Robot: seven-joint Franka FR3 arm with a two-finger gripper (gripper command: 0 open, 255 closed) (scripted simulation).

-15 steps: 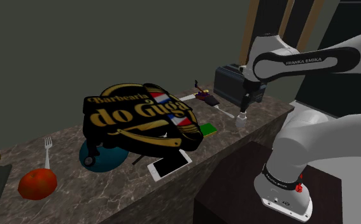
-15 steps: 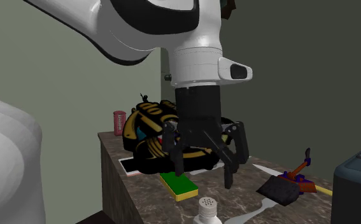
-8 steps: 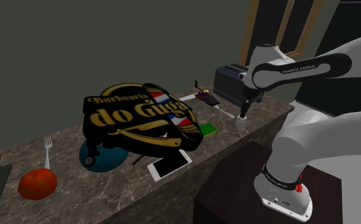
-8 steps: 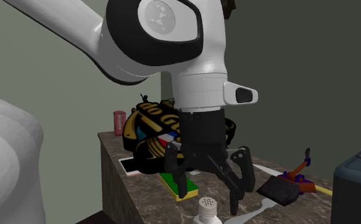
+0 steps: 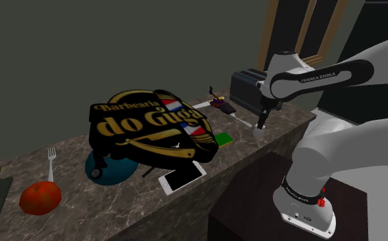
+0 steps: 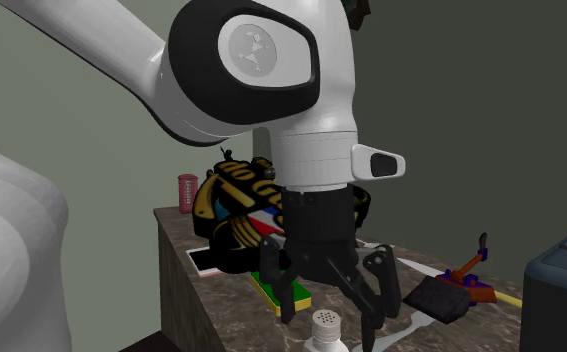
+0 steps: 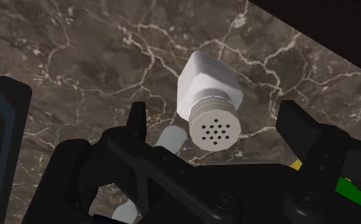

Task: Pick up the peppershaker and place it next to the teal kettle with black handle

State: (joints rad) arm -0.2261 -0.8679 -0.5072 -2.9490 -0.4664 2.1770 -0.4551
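The white pepper shaker (image 7: 207,95) stands on the dark marble counter (image 7: 64,57), its holed cap facing the hand. My gripper (image 7: 216,121) is open just above it, one black finger on each side of the cap, neither touching. From the second exterior view the gripper (image 6: 331,305) straddles the shaker's top (image 6: 324,325). Over the shoulder, the gripper (image 5: 261,122) hangs over the shaker (image 5: 257,132) near the counter's right end. A teal kettle (image 5: 110,171) sits far to the left, mostly hidden under a black bag with gold lettering (image 5: 148,130).
A green and yellow sponge (image 5: 224,138) and a white phone (image 5: 182,176) lie between shaker and bag. A dark boxy appliance (image 5: 246,89) stands behind the gripper. A fork (image 5: 50,163) and a tomato (image 5: 40,197) lie at the left end. A black spatula (image 6: 436,300) is close by.
The gripper has come down toward the pepper shaker and its open fingers now flank the cap. Nothing on the counter has moved.
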